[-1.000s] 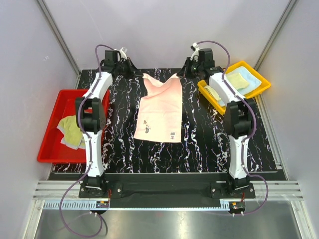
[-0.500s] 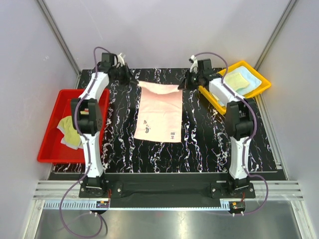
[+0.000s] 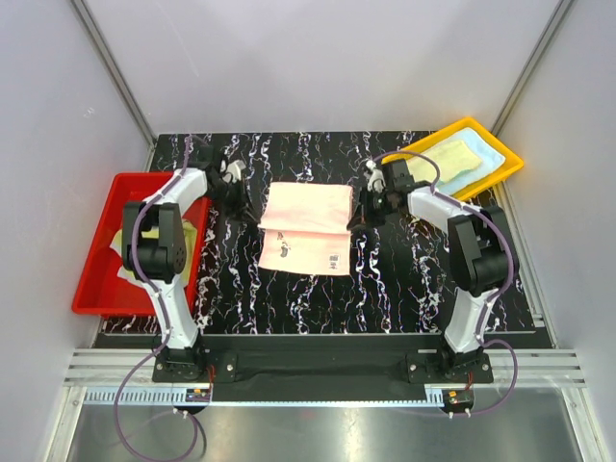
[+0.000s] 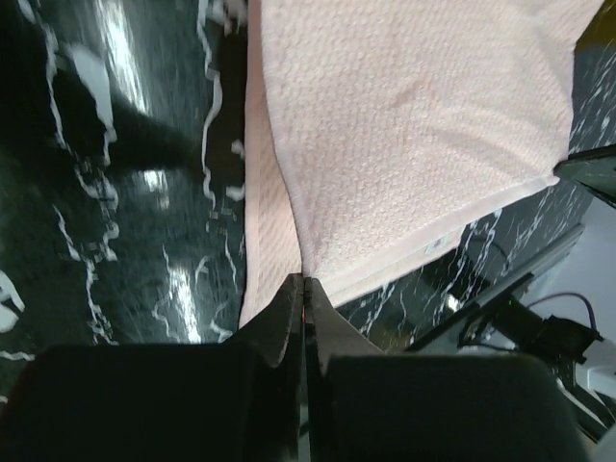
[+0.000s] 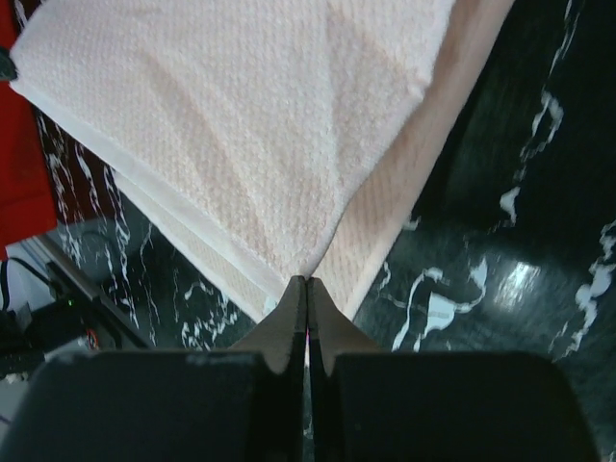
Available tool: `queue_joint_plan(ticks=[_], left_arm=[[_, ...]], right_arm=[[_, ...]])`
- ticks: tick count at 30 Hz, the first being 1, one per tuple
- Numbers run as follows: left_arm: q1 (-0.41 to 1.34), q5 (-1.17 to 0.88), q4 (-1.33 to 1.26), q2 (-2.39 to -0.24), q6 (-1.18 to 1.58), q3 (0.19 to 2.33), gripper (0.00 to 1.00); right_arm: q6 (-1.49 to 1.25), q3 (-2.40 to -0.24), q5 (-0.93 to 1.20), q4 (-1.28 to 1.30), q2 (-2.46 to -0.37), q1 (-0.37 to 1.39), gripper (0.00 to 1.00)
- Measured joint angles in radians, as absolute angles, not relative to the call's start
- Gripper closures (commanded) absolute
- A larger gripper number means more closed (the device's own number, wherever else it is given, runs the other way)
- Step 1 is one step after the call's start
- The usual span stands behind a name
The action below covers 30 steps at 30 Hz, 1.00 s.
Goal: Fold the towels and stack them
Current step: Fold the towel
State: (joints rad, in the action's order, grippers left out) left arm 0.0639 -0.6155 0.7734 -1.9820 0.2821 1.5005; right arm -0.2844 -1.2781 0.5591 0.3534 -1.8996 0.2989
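While the left pincer (image 4: 304, 280) and right pincer (image 5: 306, 279) clench its corners, the pink towel (image 3: 308, 207) stretches left-right.

Overhead looks down from behind; both wrist views (close up) share the pink towel (image 3: 306, 210).

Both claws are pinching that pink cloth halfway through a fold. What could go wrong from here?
1. The left gripper and right gripper each pinch only a corner tip of the pink towel; one could slip out and the flap would drop crooked.
2. The flap's edge lies short of the towel's near edge; released now, the halves would probably not match.
3. Pulling further might drag the lower layer across the table.
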Motion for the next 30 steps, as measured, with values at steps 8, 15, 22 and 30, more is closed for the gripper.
queue_joint_plan(ticks=[8, 15, 22, 30], left_arm=[[0.08, -0.595, 0.789, -1.866, 0.26, 1.304, 1.0], [0.094, -0.551, 0.778, -1.809, 0.258, 1.172, 1.0], [0.127, -0.516, 0.778, -1.805, 0.265, 1.131, 1.0], [0.136, -0.469, 0.854, -1.702, 0.303, 1.278, 1.0]], right_arm=[[-0.323, -1.076, 0.57, 0.332, -1.779, 0.344, 1.0], [-0.365, -0.952, 0.569, 0.259, -1.699, 0.397, 1.0], [-0.377, -0.95, 0.564, 0.271, -1.694, 0.4, 1.0], [-0.344, -1.066, 0.512, 0.429, -1.577, 0.428, 1.0]])
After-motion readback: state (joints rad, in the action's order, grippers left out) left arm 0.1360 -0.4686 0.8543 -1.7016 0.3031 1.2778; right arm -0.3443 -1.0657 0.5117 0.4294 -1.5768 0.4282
